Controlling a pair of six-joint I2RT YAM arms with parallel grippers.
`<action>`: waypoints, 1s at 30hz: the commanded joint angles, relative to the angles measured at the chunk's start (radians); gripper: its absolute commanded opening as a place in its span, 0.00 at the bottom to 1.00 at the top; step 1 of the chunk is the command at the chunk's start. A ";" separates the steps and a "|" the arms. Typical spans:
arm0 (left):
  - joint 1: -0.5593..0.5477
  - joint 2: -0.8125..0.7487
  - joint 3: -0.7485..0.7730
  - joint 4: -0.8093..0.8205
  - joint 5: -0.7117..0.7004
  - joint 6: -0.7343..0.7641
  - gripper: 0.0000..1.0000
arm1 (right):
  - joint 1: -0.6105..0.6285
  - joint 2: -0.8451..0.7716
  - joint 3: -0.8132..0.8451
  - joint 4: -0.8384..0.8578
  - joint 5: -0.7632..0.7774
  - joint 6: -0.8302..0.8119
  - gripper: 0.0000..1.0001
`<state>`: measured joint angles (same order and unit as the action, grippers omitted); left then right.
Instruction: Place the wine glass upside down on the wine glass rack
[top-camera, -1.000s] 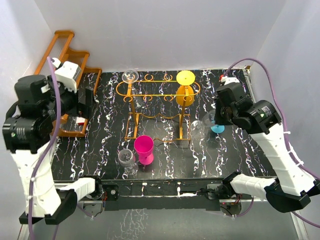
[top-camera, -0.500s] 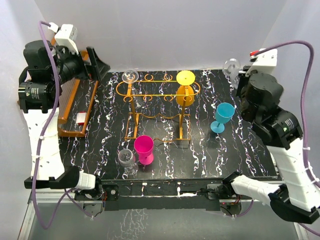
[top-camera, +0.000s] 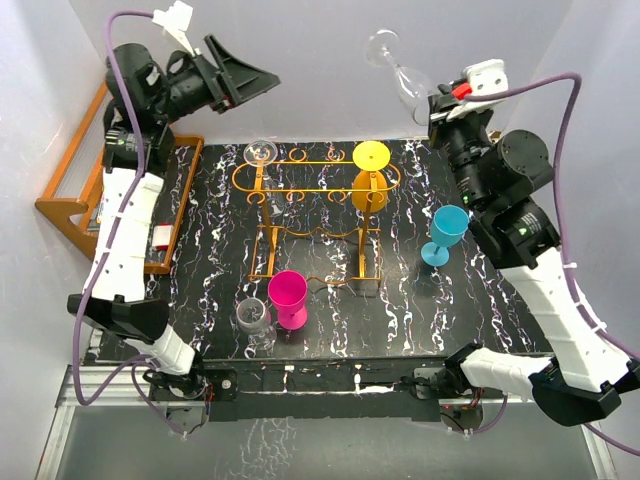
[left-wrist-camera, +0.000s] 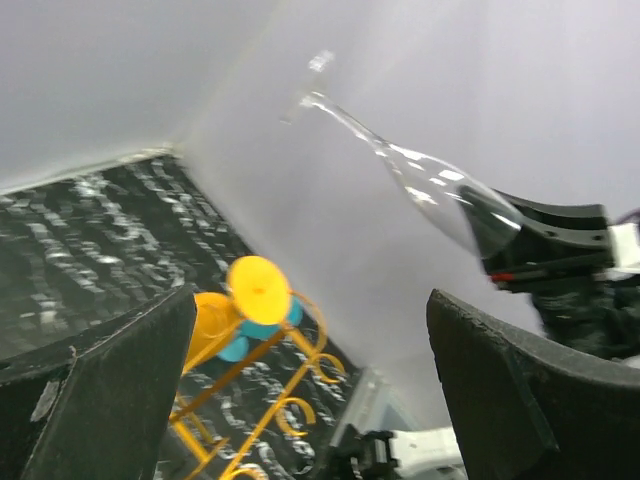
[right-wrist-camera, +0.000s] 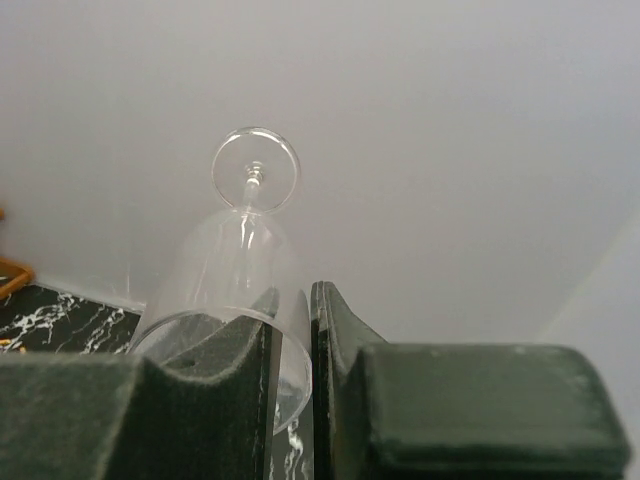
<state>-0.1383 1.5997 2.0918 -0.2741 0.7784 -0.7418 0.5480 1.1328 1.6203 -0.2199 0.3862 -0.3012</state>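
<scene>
White walls closed in round the black marbled bench (top-camera: 480, 310); the wine glass rack (top-camera: 320, 163) stood mid-bench, its long top frame running left to right, parallel to the far edge; a yellow glass (top-camera: 371, 185) hung inverted at its right end and a clear one (top-camera: 262, 152) at its far-left end, so I judged the ring slots between them free. The wine glass (top-camera: 400, 72) was high over the far right corner, clenched by the bowl in the right gripper (top-camera: 432, 105); its long axis slanted from the bowl up and leftward to the foot, tilted rather than plumb. From that gripper the rack lay lower, to the left and nearer me; neither arm was plainly the closer one. The left gripper (top-camera: 240, 75) hung high over the far left corner, jaws spread wide and grasping nothing, facing across toward the glass. My right wrist view showed what the top one hid: the fingers nipping the bowl wall near its rim; the left wrist view gave the stem's slant side-on; both that and the top view showed the slots.
</scene>
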 joint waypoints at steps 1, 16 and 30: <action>-0.114 -0.028 -0.015 0.183 0.053 -0.184 0.97 | 0.000 -0.060 -0.079 0.439 -0.286 -0.219 0.08; -0.225 0.054 0.039 0.495 -0.023 -0.440 0.94 | 0.069 -0.021 -0.408 1.167 -0.427 -0.713 0.08; -0.389 0.109 0.066 0.629 -0.142 -0.473 0.81 | 0.281 0.072 -0.550 1.678 -0.252 -0.747 0.08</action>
<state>-0.4866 1.7451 2.1235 0.2420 0.6666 -1.2022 0.8055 1.1980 1.0779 1.2564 0.0814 -1.0252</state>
